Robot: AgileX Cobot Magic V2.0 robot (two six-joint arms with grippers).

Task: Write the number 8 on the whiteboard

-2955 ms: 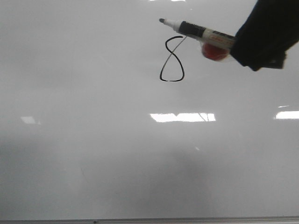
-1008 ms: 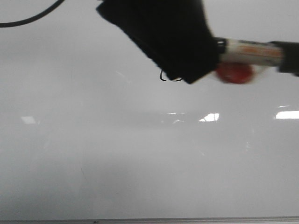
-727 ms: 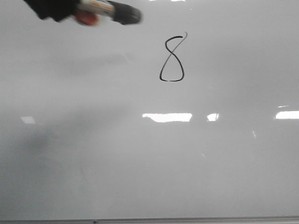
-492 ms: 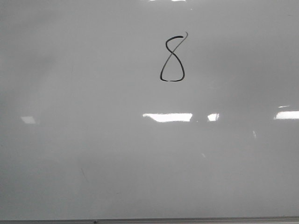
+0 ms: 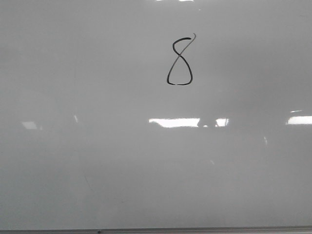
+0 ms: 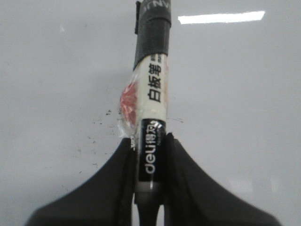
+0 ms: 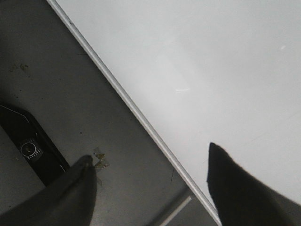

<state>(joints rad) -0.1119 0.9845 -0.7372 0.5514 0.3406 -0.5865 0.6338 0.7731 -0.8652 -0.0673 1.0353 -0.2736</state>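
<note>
The number 8 (image 5: 180,61) sits high on the whiteboard (image 5: 97,161), right of centre, with neither end effector near it in the front view. The left end effector (image 6: 149,162) is clamped on a whiteboard marker (image 6: 151,113). The right end effector (image 7: 150,181) gapes wide, holding nothing, straddling the board's metal edge (image 7: 141,120).

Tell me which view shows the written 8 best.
The front view: the number 8 sits whole and unobstructed on the whiteboard. The left wrist view shows only the marker clamped in the left tool, no 8. The right wrist view shows bare board and its edge.
</note>
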